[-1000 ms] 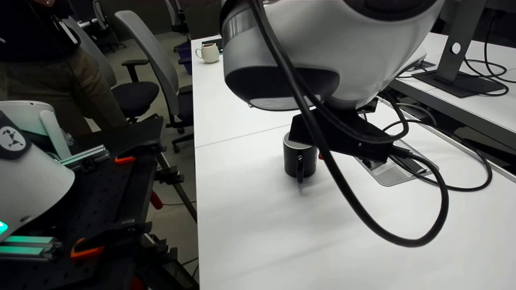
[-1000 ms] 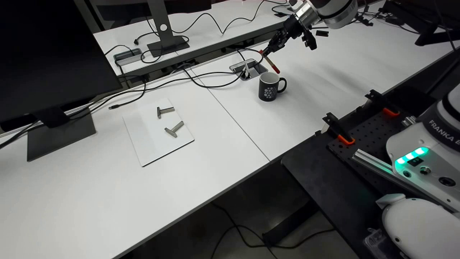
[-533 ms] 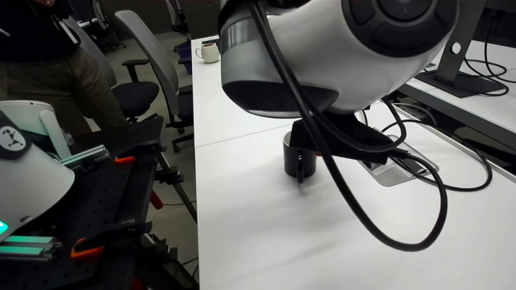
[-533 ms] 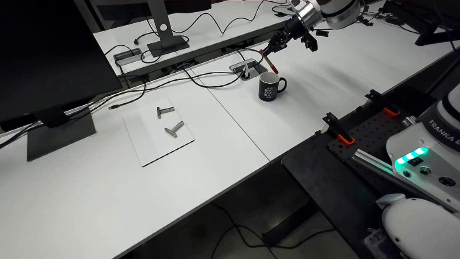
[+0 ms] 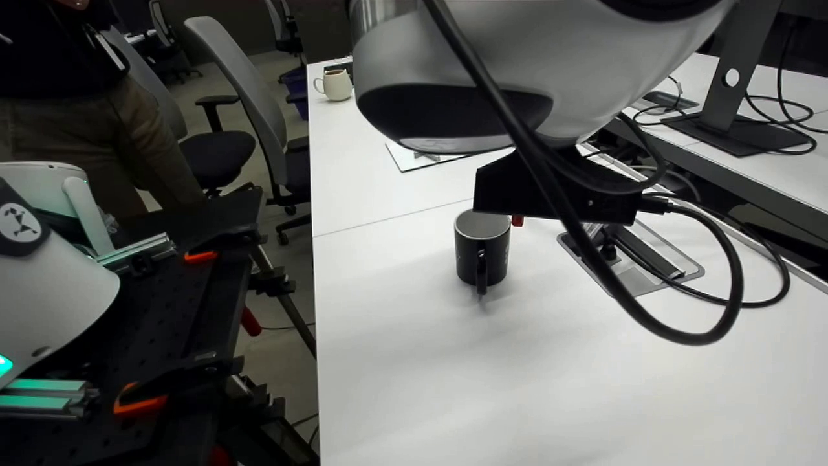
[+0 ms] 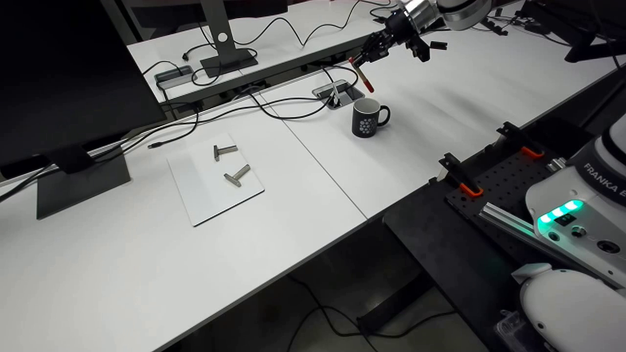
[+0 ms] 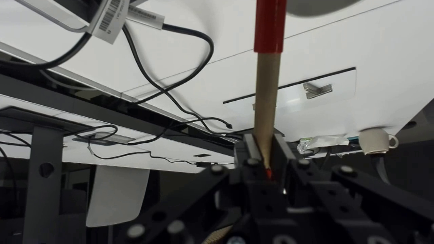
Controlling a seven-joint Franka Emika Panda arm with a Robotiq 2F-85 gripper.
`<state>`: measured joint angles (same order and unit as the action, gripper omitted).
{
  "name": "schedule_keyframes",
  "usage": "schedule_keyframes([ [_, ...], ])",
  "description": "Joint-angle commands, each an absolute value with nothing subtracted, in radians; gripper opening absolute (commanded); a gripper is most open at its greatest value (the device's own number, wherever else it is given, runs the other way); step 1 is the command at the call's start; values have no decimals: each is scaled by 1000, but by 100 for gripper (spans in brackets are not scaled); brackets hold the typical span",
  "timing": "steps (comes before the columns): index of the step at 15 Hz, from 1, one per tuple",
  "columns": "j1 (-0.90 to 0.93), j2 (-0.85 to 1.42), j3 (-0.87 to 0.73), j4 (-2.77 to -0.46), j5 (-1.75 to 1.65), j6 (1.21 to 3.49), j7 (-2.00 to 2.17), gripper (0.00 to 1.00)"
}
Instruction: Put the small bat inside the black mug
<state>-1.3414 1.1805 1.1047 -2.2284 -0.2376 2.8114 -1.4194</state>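
Close up in the wrist view, the end effector (image 7: 265,144) is narrowed onto the small bat (image 7: 267,84) — its tan stretch pinched near one end, its broad red end jutting well out. Seen in an exterior view, the bat slants downward over the bench (image 6: 420,161), its lower red end near the black mug (image 6: 366,122) yet apart from the rim. In both exterior views the mug stands upright on the bench, handle at its side, pale inside showing. Near it, set into the bench, is a grey cable box (image 6: 346,99), with black cables (image 7: 184,31) looping away. Farther along lies a white panel (image 6: 198,198) bearing two metal T-shaped pieces (image 6: 238,175). At the far end in an exterior view stands a cream mug (image 5: 337,85) — and beyond the bench's edge, a grey chair (image 5: 239,71).
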Motion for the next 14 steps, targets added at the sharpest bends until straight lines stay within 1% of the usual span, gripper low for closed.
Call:
schedule_keyframes([
  [1, -1392, 1218, 1139, -2258, -205, 2764, -1480, 3],
  [8, -1441, 1243, 1156, -2327, -186, 2735, -1526, 3],
  [14, -1425, 1247, 1146, -2329, -182, 2745, -1514, 3],
])
